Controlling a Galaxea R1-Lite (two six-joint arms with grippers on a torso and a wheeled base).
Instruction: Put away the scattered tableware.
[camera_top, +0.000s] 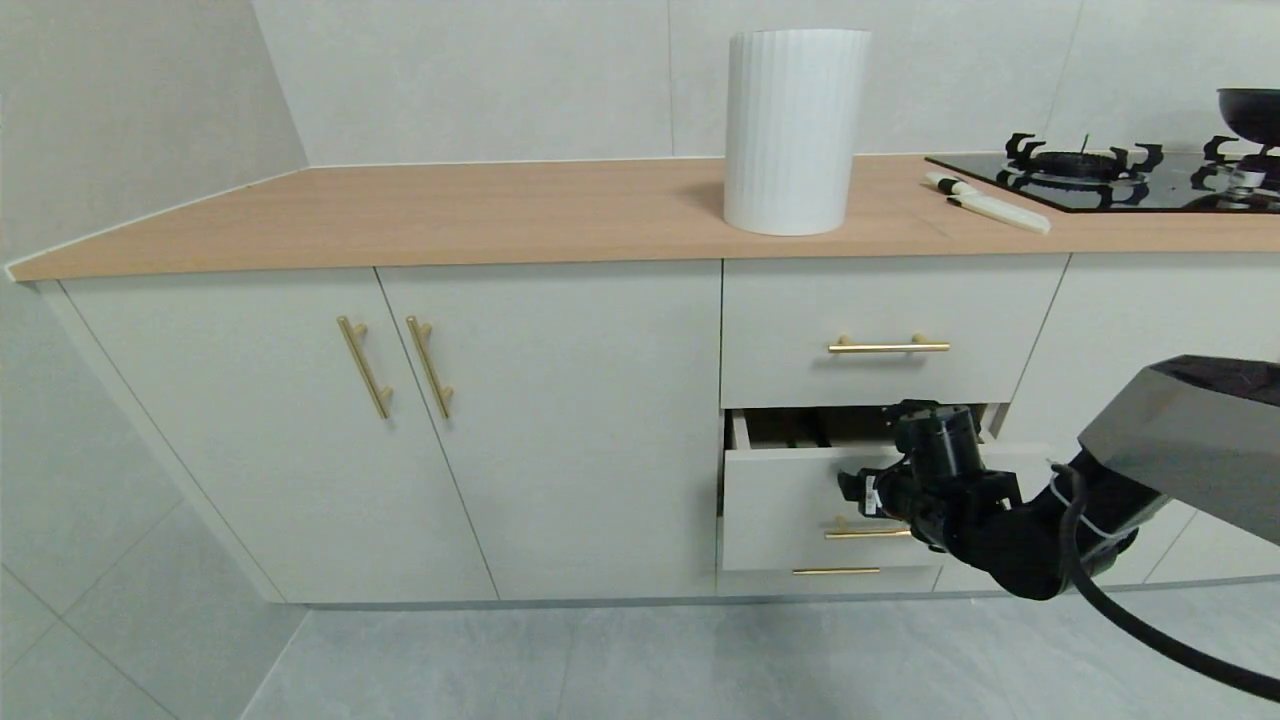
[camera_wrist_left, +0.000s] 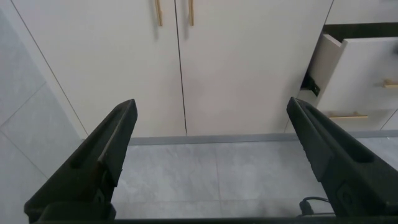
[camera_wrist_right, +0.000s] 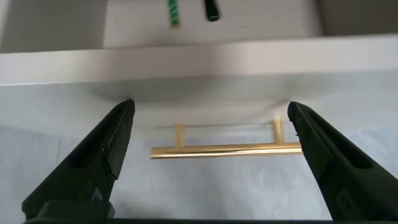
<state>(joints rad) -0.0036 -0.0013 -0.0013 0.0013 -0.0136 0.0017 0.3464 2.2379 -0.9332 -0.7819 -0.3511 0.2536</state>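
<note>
A: Where's the tableware?

B: A pale, slim utensil (camera_top: 995, 210) lies flat on the wooden countertop (camera_top: 450, 215), just beside the black glass hob (camera_top: 1100, 175) and near a white ribbed cylinder (camera_top: 795, 130) standing upright. I can't tell whether it is one piece or two.

A: And the drawer?

B: The second drawer (camera_top: 780, 500) in the stack, smooth and matt off-white, stands partly pulled out. Inside it the right wrist view shows a green ridged item (camera_wrist_right: 173, 14) and a black rounded one (camera_wrist_right: 212, 9), both cut off by the picture's edge, so I can't tell what they are.

A: What about the right claw?

B: The right gripper (camera_wrist_right: 210, 106) sits right in front of that drawer's face. Its two black wedge-shaped fingers are spread wide with nothing held. The drawer's brass bar handle (camera_wrist_right: 227, 150), a thin rod on two posts, shows between them. I can't tell whether either finger touches it.

A: And the left one?

B: The left gripper (camera_wrist_left: 211, 102) hangs low over the grey tiled floor (camera_wrist_left: 205, 174), facing the double cupboard doors (camera_wrist_left: 180, 62) with their upright brass handles. Its fingers are just as far apart and empty.

A: Anything else up top?

B: A black pan (camera_top: 1250, 110) sits on the hob's far burner.
</note>
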